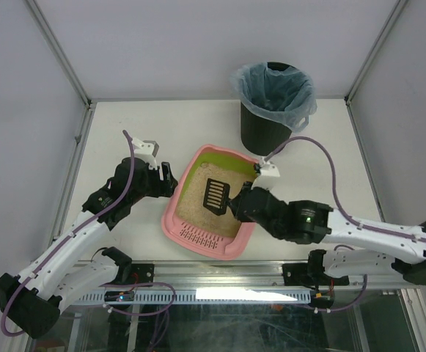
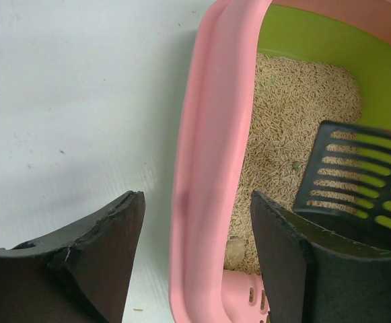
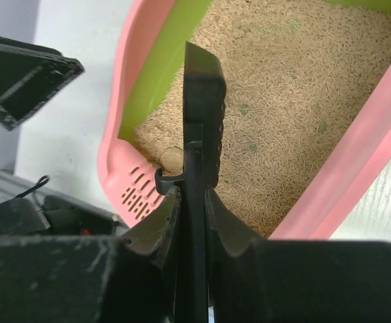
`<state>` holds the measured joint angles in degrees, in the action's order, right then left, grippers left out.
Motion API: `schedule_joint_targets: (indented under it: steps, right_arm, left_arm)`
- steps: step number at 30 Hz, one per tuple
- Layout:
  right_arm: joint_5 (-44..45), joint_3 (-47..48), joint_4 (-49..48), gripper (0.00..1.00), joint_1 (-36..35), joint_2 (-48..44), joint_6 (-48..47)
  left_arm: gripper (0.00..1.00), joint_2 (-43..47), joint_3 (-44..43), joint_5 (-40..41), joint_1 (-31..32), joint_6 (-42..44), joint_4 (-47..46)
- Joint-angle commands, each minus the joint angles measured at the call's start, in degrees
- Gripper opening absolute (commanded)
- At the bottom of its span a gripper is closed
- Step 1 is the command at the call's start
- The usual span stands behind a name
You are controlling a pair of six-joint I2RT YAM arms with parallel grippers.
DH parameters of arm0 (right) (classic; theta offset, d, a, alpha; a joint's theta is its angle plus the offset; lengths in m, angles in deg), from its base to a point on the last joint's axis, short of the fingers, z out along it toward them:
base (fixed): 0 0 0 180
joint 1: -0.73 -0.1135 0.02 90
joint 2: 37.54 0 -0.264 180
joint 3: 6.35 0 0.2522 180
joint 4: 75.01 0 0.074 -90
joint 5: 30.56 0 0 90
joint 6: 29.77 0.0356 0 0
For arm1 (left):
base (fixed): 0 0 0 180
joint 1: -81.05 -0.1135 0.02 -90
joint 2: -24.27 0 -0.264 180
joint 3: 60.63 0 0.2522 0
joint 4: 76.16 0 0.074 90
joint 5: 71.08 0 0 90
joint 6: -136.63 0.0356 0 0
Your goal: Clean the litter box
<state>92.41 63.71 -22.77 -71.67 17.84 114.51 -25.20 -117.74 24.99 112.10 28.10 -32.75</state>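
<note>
Apparently the cleaning is only partway. The left gripper (image 2: 195, 195) hangs spread just outside the left rim of the litter box (image 1: 167, 217), which sits mid-bench. A pale clump (image 2: 235, 253) lies near the grille, so scooping seems left to do. The scoop (image 1: 216, 193), seemingly empty, is held over the litter, its handle pinched by the right gripper (image 3: 192, 196). The bin (image 1: 267, 128) stands behind, further right.

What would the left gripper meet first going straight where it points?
The left gripper would likely meet the litter box rim, which lies ahead of its open fingers; depth is unclear.
</note>
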Motion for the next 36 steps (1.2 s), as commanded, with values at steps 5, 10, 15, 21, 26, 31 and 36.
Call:
schedule_joint_targets:
  steps: [5, 10, 15, 21, 26, 31, 36]
  right_arm:
    - [28.51, 1.82, -0.52, 0.02, -12.22, 12.27, 16.78]
    - [28.02, 0.66, -2.23, 0.05, -12.50, 15.73, 18.39]
    - [26.45, -1.29, -4.56, 0.09, -12.37, 18.48, 19.92]
    - [23.30, 2.52, 0.26, 0.15, -12.25, 24.72, 20.78]
    - [20.66, 8.53, 9.19, 0.29, -12.15, 31.11, 22.13]
    - [17.31, 12.05, 12.56, 0.31, -12.15, 34.10, 20.29]
    - [14.44, 11.97, 11.71, 0.34, -12.15, 32.62, 18.76]
  left_arm:
    - [0.66, 0.39, -0.03, 1.09, -0.29, -0.50, -1.08]
    - [0.66, 0.17, -0.11, 0.73, -0.29, -0.35, -1.08]
    - [0.66, 0.10, -0.07, 1.04, -0.31, -0.29, -1.02]
    - [0.66, -0.30, -0.11, 0.75, -0.29, -0.29, -1.08]
    - [0.66, -0.76, -0.11, 0.50, -0.29, -0.20, -1.02]
    - [0.66, -0.93, -0.11, 0.64, -0.36, -0.07, -1.00]
    - [0.66, -0.98, -0.07, 0.65, -0.29, -0.10, -1.00]
